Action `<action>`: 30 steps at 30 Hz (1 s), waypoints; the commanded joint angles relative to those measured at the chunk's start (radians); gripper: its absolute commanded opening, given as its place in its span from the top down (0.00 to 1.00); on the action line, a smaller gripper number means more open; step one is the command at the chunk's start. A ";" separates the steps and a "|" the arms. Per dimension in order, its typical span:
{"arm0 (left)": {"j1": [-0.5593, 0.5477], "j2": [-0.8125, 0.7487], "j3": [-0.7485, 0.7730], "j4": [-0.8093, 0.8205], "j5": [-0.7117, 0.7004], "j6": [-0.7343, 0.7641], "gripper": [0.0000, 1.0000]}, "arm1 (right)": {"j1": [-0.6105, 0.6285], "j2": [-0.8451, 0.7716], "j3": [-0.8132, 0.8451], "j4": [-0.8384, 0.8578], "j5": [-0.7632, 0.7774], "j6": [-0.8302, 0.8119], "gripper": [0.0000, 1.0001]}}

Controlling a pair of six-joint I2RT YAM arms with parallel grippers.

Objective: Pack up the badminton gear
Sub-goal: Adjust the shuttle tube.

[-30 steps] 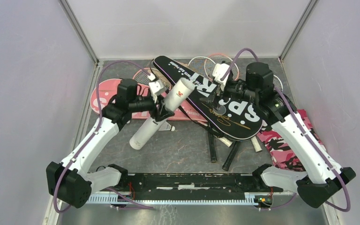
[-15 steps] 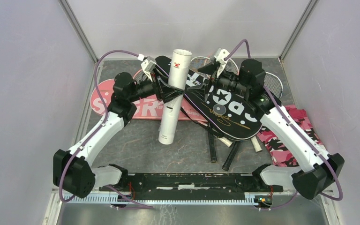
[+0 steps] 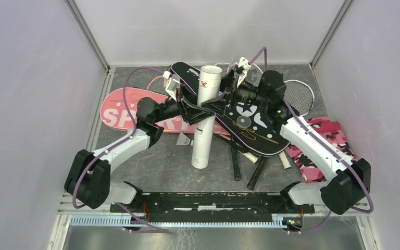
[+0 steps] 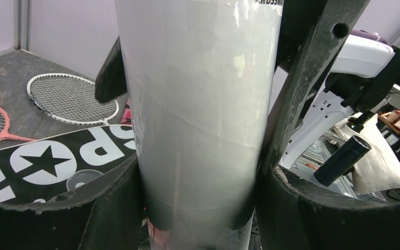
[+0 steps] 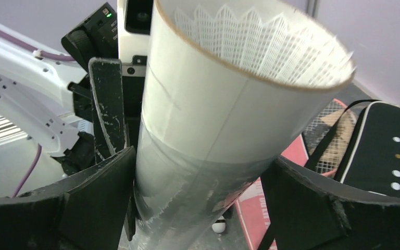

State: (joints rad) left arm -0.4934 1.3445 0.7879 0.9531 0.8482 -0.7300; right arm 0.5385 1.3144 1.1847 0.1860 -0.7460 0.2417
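Observation:
The long white tube point(image 3: 204, 122) is held nearly upright above the table, its open top point(image 5: 255, 47) showing a white shuttlecock skirt inside. My left gripper point(image 3: 195, 107) is shut on the tube's middle point(image 4: 198, 104). My right gripper point(image 3: 228, 96) is open around the upper tube. Its left finger point(image 5: 99, 198) lies against the wall and its right finger point(image 5: 302, 203) stands apart. A loose shuttlecock point(image 3: 186, 139) lies by the tube's foot. The black "SPORT" cover point(image 3: 252, 125) and the pink cover point(image 3: 125, 107) lie flat behind. Rackets point(image 3: 298, 94) lie at the back.
Racket handles point(image 3: 237, 165) stick out from under the black cover toward the near edge. A pink camouflage cloth point(image 3: 317, 159) lies at the right by the wall. Another racket head point(image 4: 67, 99) rests behind the black cover. Enclosure walls stand on three sides.
The tube has gone from tilted to standing nearly upright in my left gripper. My right arm swung left and brought its open jaws around the tube's upper part.

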 commanded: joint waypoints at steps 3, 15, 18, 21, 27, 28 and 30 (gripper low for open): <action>-0.015 0.021 -0.012 0.208 -0.029 -0.067 0.39 | -0.004 0.003 -0.057 0.182 -0.080 0.112 0.26; 0.006 -0.101 0.001 -0.258 -0.004 0.280 0.00 | -0.050 -0.044 0.080 -0.133 -0.043 -0.178 0.60; 0.038 -0.140 0.056 -0.421 0.016 0.367 0.00 | -0.057 -0.056 0.163 -0.262 -0.017 -0.283 0.63; 0.051 -0.174 0.142 -0.663 0.012 0.524 0.00 | -0.057 -0.049 0.295 -0.449 0.037 -0.422 0.65; 0.058 -0.229 0.284 -1.117 -0.131 0.836 0.00 | -0.059 -0.050 0.487 -0.792 0.229 -0.653 0.68; 0.059 -0.237 0.300 -1.167 -0.170 0.872 0.00 | -0.058 -0.053 0.501 -0.832 0.268 -0.689 0.68; 0.059 -0.249 0.319 -1.243 -0.240 0.950 0.00 | -0.059 -0.071 0.512 -0.900 0.335 -0.749 0.69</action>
State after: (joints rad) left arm -0.4397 1.1324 1.0435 -0.0063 0.7490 -0.0441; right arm 0.4831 1.2854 1.6409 -0.4973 -0.5793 -0.3183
